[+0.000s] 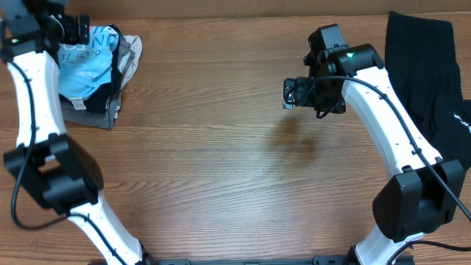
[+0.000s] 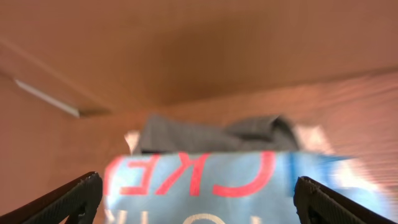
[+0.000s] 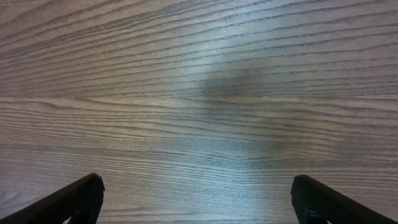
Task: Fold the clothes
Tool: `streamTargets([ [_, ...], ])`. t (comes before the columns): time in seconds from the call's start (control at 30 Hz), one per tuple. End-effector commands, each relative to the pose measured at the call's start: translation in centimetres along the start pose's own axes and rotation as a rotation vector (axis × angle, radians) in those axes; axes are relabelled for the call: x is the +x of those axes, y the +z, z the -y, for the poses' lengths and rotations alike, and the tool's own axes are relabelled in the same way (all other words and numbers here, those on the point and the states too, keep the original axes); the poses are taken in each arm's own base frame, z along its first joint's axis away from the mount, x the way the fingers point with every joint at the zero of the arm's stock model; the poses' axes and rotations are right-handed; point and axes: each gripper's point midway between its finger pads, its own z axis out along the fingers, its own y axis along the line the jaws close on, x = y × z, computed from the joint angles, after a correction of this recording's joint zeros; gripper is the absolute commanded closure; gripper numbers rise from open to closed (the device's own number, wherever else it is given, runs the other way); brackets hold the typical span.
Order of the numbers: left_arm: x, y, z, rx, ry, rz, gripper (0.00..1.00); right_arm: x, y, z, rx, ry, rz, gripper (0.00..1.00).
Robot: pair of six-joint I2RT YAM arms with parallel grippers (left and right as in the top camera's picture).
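While both hands stand with their fingers spread wide and grip nothing, the wooden counter (image 1: pixel 221 162) runs bare beneath the right hand (image 1: pixel 294 92), whose wrist view shows only wood grain between its two dark fingers (image 3: pixel 68 199). Well apart from that hand, off to its right and past its white arm, a black garment (image 1: pixel 423 66) lies spread flat along the counter's far right side, with small white lettering near its outer edge. The other clothes sit bunched in a pile at the far left, right under the left hand (image 1: pixel 73 29), which hangs over the pile's far left corner; whether it touches the cloth cannot be told. On top of that pile is the light blue T-shirt (image 1: pixel 88 62), crumpled, with white print showing from above. In the left wrist view the shirt fills the space between that hand's fingertips (image 2: pixel 68 199), its large red letters reading across the blue and white cloth. A grey garment (image 2: pixel 211 134) lies rumpled just beyond the shirt from the left hand, and from overhead its edge pokes out under the shirt's near side.
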Motion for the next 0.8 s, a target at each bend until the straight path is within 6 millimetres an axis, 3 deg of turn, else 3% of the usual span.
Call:
streamTargets([
  [0.0, 3.3, 2.9, -0.6, -0.061, 0.009, -0.088, 0.0, -0.7, -1.5, -0.4, -0.019, -0.006, 0.045, 0.0],
  [0.1, 6.2, 5.6, 0.7, 0.003, -0.006, -0.139, 0.0, -0.7, -1.5, -0.4, -0.019, -0.006, 0.046, 0.0],
  [0.27, 12.9, 9.9, 3.0, 0.056, -0.068, -0.282, 0.0, -0.6, -1.5, -0.3, -0.017, -0.005, 0.041, 0.0],
  [0.4, 15.6, 10.8, 1.9, -0.003, -0.119, -0.343, 0.0, -0.2, -1.5, -0.2, -0.012, -0.003, 0.024, 0.0],
  [0.47, 15.3, 10.5, 0.8, -0.02, -0.127, -0.331, 0.0, -0.1, -1.5, -0.2, -0.012, -0.003, 0.024, 0.0],
  [0.57, 13.1, 9.0, -1.3, -0.056, -0.156, -0.284, 0.0, -0.2, -1.5, -0.2, -0.013, -0.004, 0.028, 0.0],
  [0.67, 9.4, 6.3, -3.5, -0.088, -0.173, -0.217, 0.0, -0.5, -1.8, -0.3, -0.015, -0.013, 0.038, 0.0],
  [0.77, 4.7, 2.1, -5.2, -0.117, -0.171, -0.147, 0.0, -1.3, -3.3, -0.3, 0.001, -0.034, 0.073, 0.0],
])
